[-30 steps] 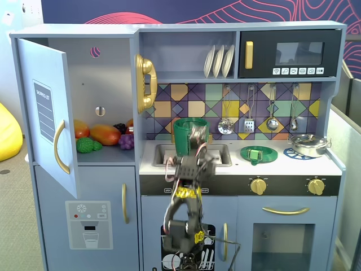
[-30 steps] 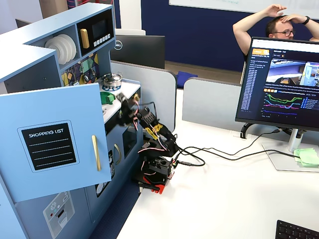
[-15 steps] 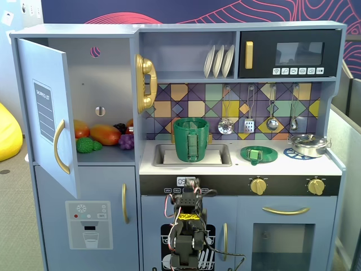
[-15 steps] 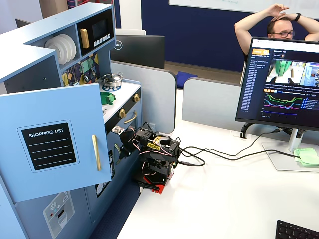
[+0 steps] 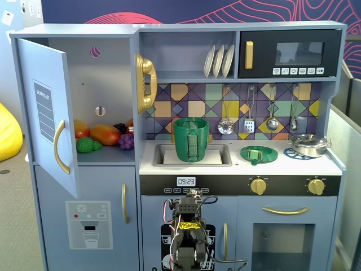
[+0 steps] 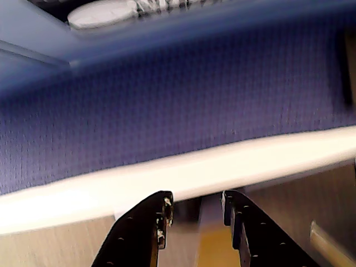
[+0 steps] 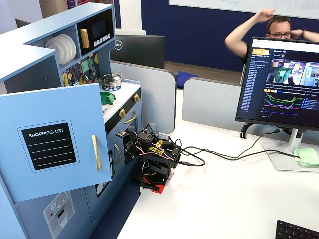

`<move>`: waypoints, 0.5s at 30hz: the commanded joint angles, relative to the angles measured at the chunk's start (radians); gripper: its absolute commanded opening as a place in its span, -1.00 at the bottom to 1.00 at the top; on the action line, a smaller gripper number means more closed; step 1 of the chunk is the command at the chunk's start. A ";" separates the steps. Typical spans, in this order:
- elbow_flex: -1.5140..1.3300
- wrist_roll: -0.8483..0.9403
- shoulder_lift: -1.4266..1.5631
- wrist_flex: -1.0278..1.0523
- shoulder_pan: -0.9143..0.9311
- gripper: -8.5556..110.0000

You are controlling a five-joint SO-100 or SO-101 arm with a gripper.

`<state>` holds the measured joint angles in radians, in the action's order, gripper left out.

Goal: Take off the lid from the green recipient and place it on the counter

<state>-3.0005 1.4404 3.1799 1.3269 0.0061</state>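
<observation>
In a fixed view the green recipient [image 5: 192, 139] stands upright in the sink recess of the counter [image 5: 282, 165], with no lid on it. The lid [image 5: 258, 153] lies flat on the counter to the right of the sink, knob up; it also shows as a green patch in the other fixed view [image 7: 106, 97]. My arm [image 5: 189, 223] is folded low in front of the kitchen, below counter height and away from both. In the wrist view my gripper [image 6: 196, 201] is open and empty, and neither the lid nor the recipient shows there.
A silver pan [image 5: 309, 145] sits on the right burner. The fridge door [image 5: 48, 113] stands open at the left, with toy food inside. In the other fixed view a monitor [image 7: 281, 79], cables [image 7: 214, 154] and a person are to the right of the arm [image 7: 154, 157].
</observation>
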 commanded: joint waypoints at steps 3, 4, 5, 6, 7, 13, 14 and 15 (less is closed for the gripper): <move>0.003 0.094 -0.002 0.207 0.000 -0.84; 0.003 0.091 -0.002 0.207 -0.006 -0.84; 0.003 0.091 -0.002 0.207 -0.011 -0.84; 0.003 0.089 -0.002 0.207 -0.011 -0.84; 0.003 0.087 -0.002 0.207 -0.006 -0.83; 0.003 0.072 -0.002 0.207 0.012 -0.83; 0.003 0.072 -0.002 0.207 0.012 -0.83; 0.003 0.072 -0.002 0.207 0.012 -0.83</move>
<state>-3.0005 1.5232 3.1815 1.3468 -0.0015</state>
